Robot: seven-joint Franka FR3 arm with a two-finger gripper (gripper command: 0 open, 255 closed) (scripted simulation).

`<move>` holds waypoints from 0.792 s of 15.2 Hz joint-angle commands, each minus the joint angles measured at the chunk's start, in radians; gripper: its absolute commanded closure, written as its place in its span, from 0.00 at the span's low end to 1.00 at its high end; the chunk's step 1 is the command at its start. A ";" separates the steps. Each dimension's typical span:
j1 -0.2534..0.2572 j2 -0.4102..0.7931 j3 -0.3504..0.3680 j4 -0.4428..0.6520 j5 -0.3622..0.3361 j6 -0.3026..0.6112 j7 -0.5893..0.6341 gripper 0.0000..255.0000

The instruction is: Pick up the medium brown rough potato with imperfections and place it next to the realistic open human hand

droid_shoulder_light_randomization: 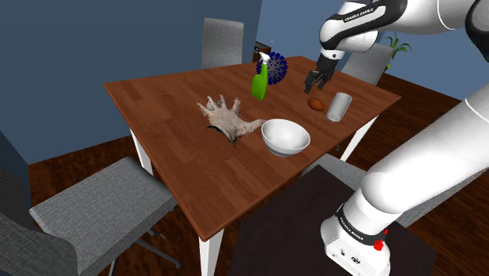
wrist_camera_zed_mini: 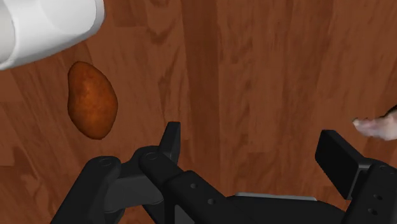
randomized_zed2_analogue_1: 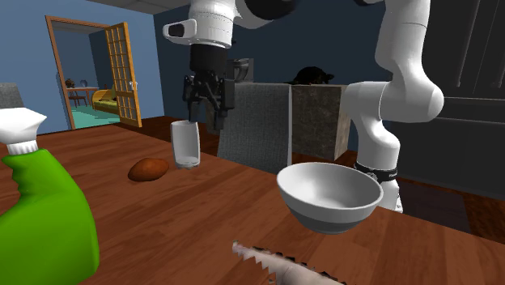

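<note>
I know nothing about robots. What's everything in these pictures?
Potato: one, brown, beside the cup.
Model hand: one, pale, open, mid-table.
Bowl: one, white, beside the hand.
Cup: one, white, near table's far corner.
Spray bottle: one, green, between hand and ball.
Spiky ball: one, blue, beside the bottle.
Table: one, brown top, white legs.
Chairs: at least three, grey, around the table.
Arm: one, white, reaching over the table.
End effector: one, black, open, above the table near the potato.

Potato (droid_shoulder_light_randomization: 316, 103) beside cup (droid_shoulder_light_randomization: 339, 107), hand (droid_shoulder_light_randomization: 228, 118) beside bowl (droid_shoulder_light_randomization: 285, 136), on table (droid_shoulder_light_randomization: 172, 102).
</note>
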 commanded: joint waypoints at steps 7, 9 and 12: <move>-0.050 0.295 -0.088 0.180 0.150 0.065 -0.204 0.00; -0.077 0.372 -0.094 0.235 0.195 0.070 -0.255 0.00; -0.127 0.487 -0.092 0.327 0.258 0.069 -0.322 0.00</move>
